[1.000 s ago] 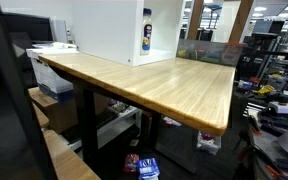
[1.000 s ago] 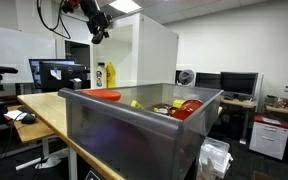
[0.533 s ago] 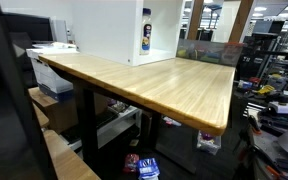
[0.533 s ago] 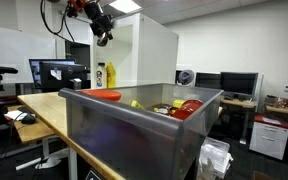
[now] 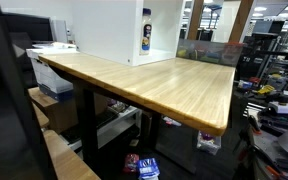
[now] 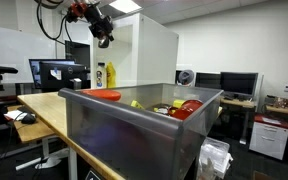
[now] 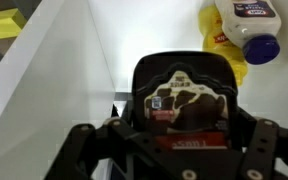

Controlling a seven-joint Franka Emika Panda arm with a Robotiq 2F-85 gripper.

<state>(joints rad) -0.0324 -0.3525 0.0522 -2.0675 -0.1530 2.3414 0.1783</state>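
Note:
My gripper (image 7: 182, 118) is shut on a dark carton (image 7: 189, 88) with a brown-and-white cow-patch label and a red strip. In an exterior view the gripper (image 6: 103, 34) hangs high over the far end of the wooden table, beside the white cabinet (image 6: 149, 50). A white squeeze bottle (image 7: 239, 32) with a blue cap lies ahead and to the right in the wrist view, against the white cabinet surface. The same bottle (image 5: 146, 35) stands in the cabinet's open side in an exterior view, and the bottle (image 6: 109, 75) is below the gripper.
A grey plastic bin (image 6: 134, 108) holding red and yellow items sits close to the camera. The long wooden table (image 5: 164, 85) carries the white cabinet (image 5: 109, 28) at its far end. Monitors, desks and office clutter surround it.
The gripper with the carton has shifted slightly toward the white cabinet; its grip has not changed.

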